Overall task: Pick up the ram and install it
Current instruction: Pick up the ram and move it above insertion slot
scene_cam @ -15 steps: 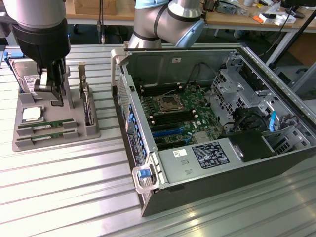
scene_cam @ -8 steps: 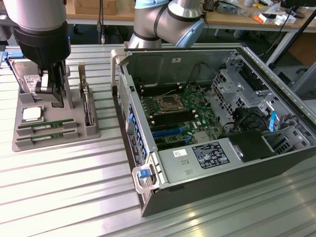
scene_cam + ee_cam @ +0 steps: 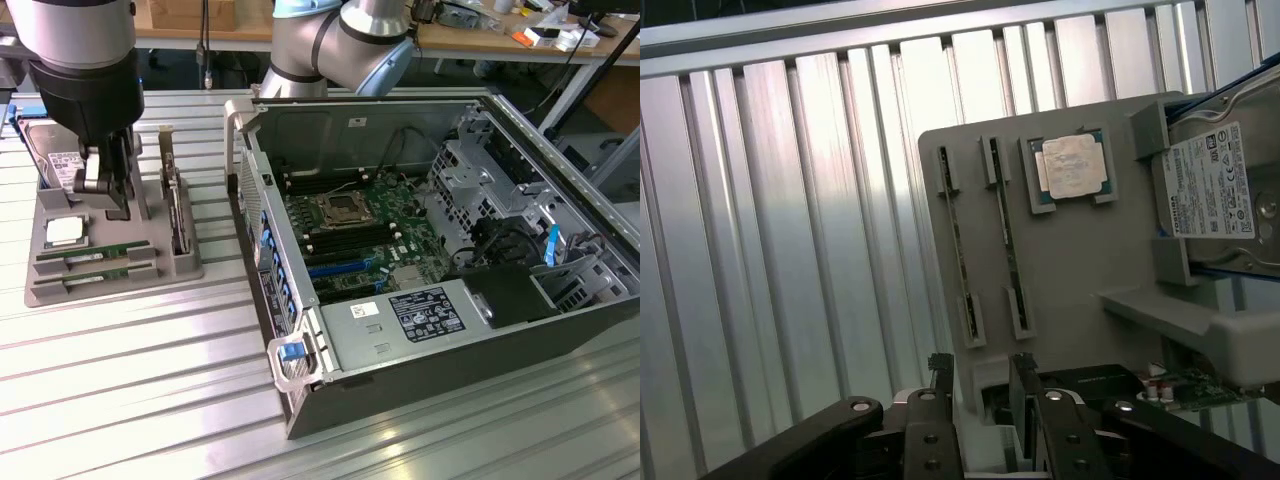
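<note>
Two ram sticks lie edge-up in slots of a grey tray [image 3: 110, 285] at the exterior view's left: one ram stick [image 3: 85, 256] and a second [image 3: 95, 275] beside it. The wrist view has them as thin green strips [image 3: 960, 235] [image 3: 1008, 235] on the tray [image 3: 1070, 270]. My gripper [image 3: 108, 198] hangs above the tray's back half, near the hard drive. It is open, and its fingertips [image 3: 940, 375] have nothing between them. The open computer case [image 3: 560, 330] lies to the right, its motherboard [image 3: 370, 225] showing long memory slots [image 3: 345, 248].
The tray also holds a silver processor chip [image 3: 63, 231] [image 3: 1072, 165], a hard drive [image 3: 55, 160] [image 3: 1220, 185] and an upright card [image 3: 177, 205]. A power supply [image 3: 400, 320] and drive cages [image 3: 480, 170] fill the case. The ribbed metal table [image 3: 130, 390] spreads in front.
</note>
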